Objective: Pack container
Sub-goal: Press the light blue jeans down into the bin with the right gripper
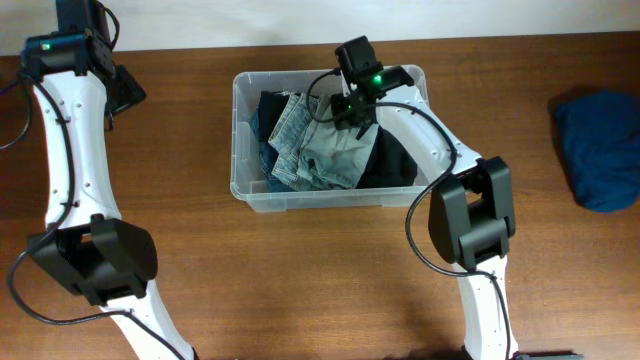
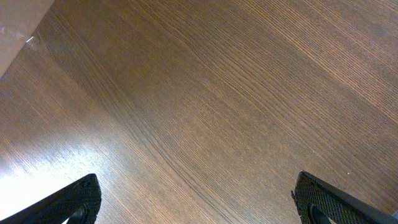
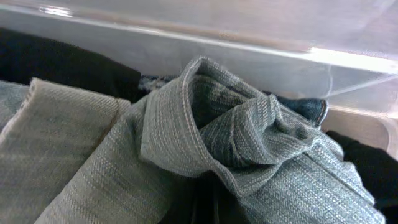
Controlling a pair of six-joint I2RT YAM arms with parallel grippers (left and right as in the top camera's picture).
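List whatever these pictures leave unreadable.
1. Right tool: overhead, its wrist camera covers the fingers. The right wrist view shows mostly the pale grey-blue denim garment, so any grip is unconfirmed.
2. Clear plastic rectangular container: overhead, clothes hide its base.
3. Dark blue crumpled cloth: overhead, cut by the right edge.
4. Left tool: left wrist view, the bottom edge cuts all but the fingertips.

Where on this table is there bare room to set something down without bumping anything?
Bare wood lies in front of the container, between the two arms; between the container and the blue cloth; and between the left arm and the container. The container itself is crowded: jeans and dark clothes fill it, with the jaws of the right arm down among them.
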